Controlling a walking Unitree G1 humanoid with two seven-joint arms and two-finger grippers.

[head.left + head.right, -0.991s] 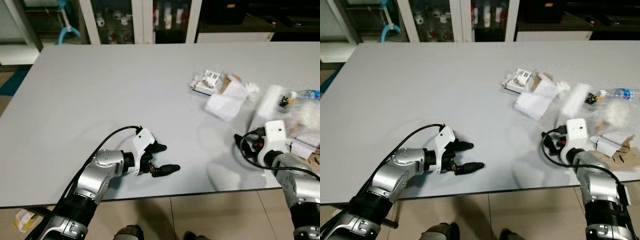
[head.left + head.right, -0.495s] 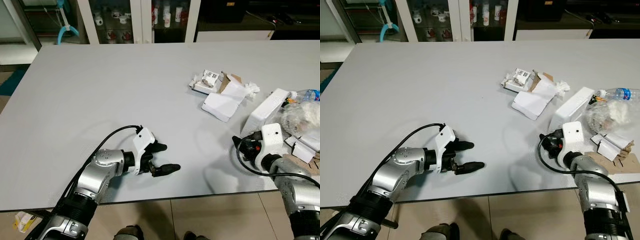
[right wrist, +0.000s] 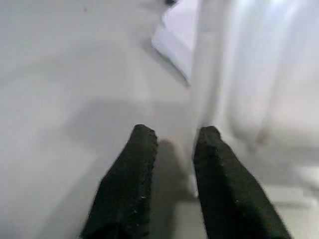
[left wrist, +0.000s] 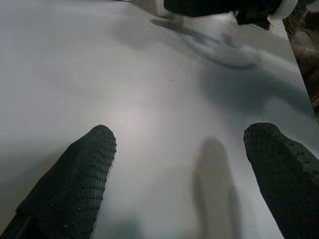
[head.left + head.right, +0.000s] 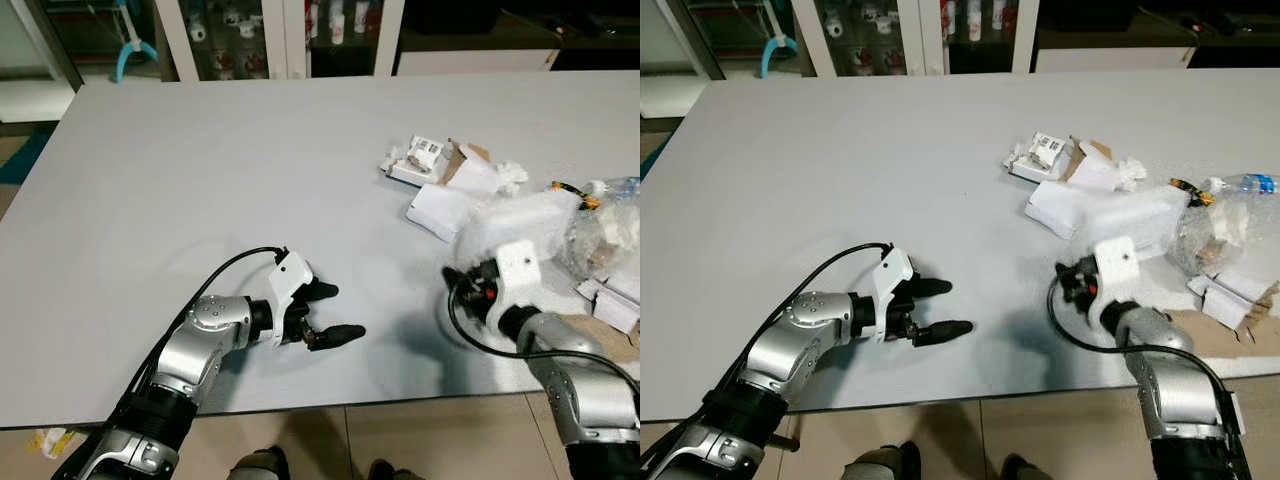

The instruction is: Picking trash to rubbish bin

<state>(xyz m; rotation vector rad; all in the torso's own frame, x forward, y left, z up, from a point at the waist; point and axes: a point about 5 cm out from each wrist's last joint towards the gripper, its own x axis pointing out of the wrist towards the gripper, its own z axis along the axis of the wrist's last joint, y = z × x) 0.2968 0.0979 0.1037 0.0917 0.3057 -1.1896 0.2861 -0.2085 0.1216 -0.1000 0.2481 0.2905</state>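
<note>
Trash lies in a heap on the right of the grey table (image 5: 230, 170): a folded white paper (image 5: 438, 208), a small labelled carton (image 5: 420, 158), crumpled tissue (image 5: 512, 172), a clear plastic bag (image 5: 600, 235) and a bottle (image 5: 628, 186). A long white box (image 5: 512, 215) is blurred, tilted just above my right wrist (image 5: 515, 272). In the right wrist view my right gripper (image 3: 175, 135) is nearly closed, with the box's (image 3: 239, 64) thin edge between its fingers. My left gripper (image 5: 345, 312) rests open on bare table near the front edge, holding nothing.
Torn cardboard and white scraps (image 5: 612, 302) lie by the table's front right corner. Glass-fronted cabinets (image 5: 270, 40) stand behind the table. The left and middle of the tabletop are bare. Tiled floor (image 5: 400, 450) shows below the front edge.
My right gripper has swung to the left and the white box has come with it, tipping over toward the paper. The left arm has stayed put.
</note>
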